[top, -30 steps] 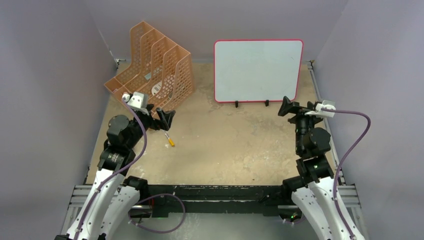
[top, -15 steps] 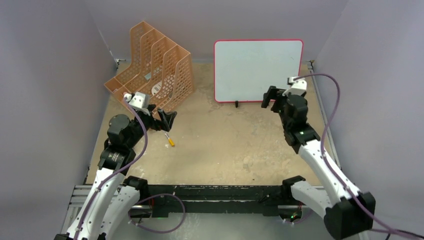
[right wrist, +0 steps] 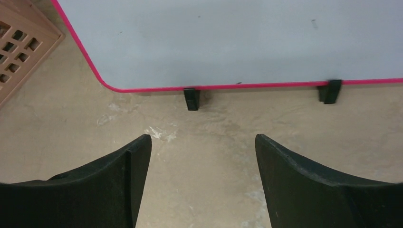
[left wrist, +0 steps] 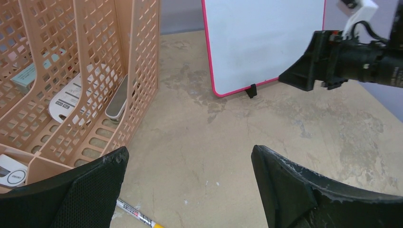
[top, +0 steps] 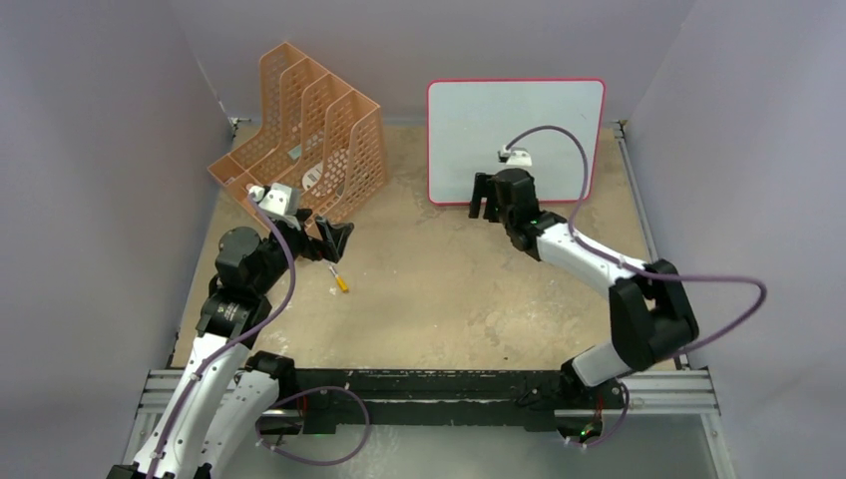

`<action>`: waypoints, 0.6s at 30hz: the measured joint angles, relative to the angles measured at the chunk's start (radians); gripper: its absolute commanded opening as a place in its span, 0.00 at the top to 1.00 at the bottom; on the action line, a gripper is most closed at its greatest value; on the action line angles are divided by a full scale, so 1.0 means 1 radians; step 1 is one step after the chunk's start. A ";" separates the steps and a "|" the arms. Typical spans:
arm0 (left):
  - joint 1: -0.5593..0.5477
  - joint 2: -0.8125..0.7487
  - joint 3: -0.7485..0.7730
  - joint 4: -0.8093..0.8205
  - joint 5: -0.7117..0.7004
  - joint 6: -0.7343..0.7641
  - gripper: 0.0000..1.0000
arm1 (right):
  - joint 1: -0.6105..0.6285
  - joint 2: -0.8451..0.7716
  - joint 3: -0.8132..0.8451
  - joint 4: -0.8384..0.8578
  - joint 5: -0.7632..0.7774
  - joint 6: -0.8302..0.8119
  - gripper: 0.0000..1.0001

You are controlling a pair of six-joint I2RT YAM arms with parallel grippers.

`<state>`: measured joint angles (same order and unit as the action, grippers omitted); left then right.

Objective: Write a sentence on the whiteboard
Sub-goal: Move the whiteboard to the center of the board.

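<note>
The whiteboard (top: 516,140) stands upright at the back on two black feet, with a pink-red frame. Its face is blank in every view; no sentence shows on it. It also shows in the left wrist view (left wrist: 266,42) and the right wrist view (right wrist: 214,38). My right gripper (top: 486,205) is open and empty, low over the table just in front of the board's left foot (right wrist: 191,99). My left gripper (top: 334,239) is open and empty, high above a yellow-tipped marker (top: 340,279) that lies on the table. The marker shows below the left finger (left wrist: 138,217).
An orange perforated file rack (top: 299,130) stands at the back left, holding flat items (left wrist: 71,97). Its corner shows in the right wrist view (right wrist: 19,42). The right arm stretches across the table's right half. Grey walls close in the sides and back.
My right arm has swung from the right side leftward along the board's front, ending at its lower left. My left arm has barely moved.
</note>
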<state>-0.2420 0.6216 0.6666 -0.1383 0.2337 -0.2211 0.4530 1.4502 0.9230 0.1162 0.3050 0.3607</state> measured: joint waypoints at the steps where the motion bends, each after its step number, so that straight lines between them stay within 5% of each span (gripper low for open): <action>1: 0.000 0.000 0.000 0.000 0.000 0.000 0.00 | 0.010 0.037 0.018 0.005 0.002 0.007 0.23; 18: 0.000 0.000 0.000 0.001 0.017 0.000 0.00 | 0.037 0.383 0.178 0.011 0.037 0.049 0.52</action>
<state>-0.2420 0.6216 0.6666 -0.1375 0.2508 -0.2211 0.4900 1.8328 1.1007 0.1268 0.3420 0.4095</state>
